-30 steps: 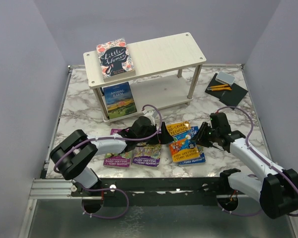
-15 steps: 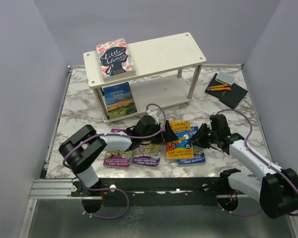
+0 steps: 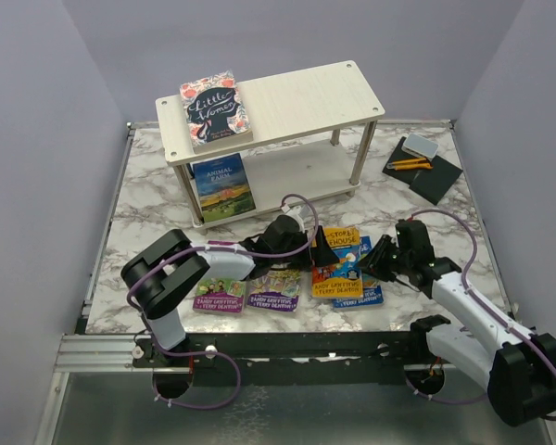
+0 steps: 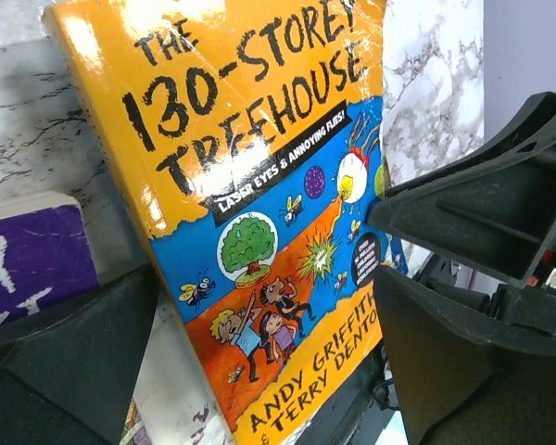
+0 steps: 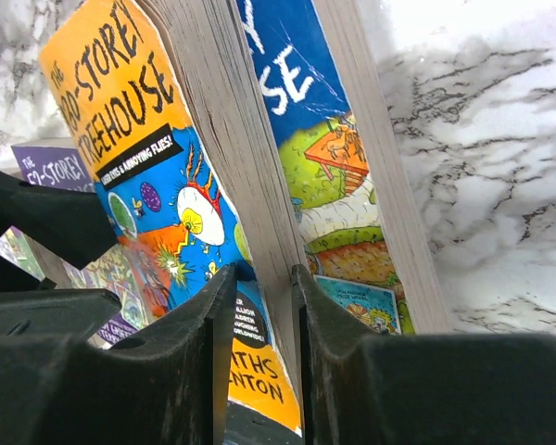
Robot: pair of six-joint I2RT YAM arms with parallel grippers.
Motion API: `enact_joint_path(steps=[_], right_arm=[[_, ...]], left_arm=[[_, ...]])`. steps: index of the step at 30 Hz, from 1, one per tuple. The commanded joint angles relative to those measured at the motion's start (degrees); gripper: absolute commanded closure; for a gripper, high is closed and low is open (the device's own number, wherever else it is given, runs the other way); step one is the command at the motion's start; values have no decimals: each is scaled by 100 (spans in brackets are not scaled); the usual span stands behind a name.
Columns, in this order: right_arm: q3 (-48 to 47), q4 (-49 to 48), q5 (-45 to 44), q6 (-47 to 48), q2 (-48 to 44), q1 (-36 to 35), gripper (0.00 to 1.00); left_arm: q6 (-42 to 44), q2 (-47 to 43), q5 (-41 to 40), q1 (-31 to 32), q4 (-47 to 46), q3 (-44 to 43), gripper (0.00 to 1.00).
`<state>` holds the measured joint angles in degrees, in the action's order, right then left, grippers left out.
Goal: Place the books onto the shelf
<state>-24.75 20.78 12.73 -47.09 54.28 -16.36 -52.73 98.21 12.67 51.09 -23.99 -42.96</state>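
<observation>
An orange "130-Storey Treehouse" book (image 3: 338, 255) is tipped up on its edge over a blue Treehouse book (image 3: 369, 293) at the front of the table. My right gripper (image 3: 382, 260) (image 5: 264, 278) is shut on the orange book's (image 5: 130, 93) page edge. From the left, my left gripper (image 3: 320, 248) (image 4: 264, 306) stands wide open, a finger on each side of that book's cover (image 4: 259, 139). Two purple books (image 3: 220, 295) (image 3: 276, 292) lie flat further left. On the shelf (image 3: 296, 97), "Little Women" (image 3: 213, 109) rests on the top board and "Animal Farm" (image 3: 222, 185) on the lower one.
A black pad with pencils and an eraser (image 3: 424, 167) lies at the back right of the marble table (image 3: 148, 204). The shelf's silver posts (image 3: 360, 153) stand behind the two arms. Purple walls close in both sides.
The right gripper has kept hold of the tilted orange book, staying nearly in place. The left arm has reached further right, bringing its open jaws around the book.
</observation>
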Motion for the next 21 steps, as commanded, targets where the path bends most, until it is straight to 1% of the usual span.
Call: enact_joint_path(steps=[1,4,15,16,21], right_arm=[[193,44,36,-156,-104,10,70],[324,49,-58,-168,-189,14,72],[425,216,-284,-138,-376,10,76],[439,216,-276,-144,-386,8,76],[526,262,-254,-153,-450,3,78]], left_arm=[[25,471,20,186,951,170,1],[30,545,-111,183,952,232,1],[-21,748,-152,205,900,358,1],[-39,812,-103,205,811,363,2],[-277,993,194,200,313,517,13]])
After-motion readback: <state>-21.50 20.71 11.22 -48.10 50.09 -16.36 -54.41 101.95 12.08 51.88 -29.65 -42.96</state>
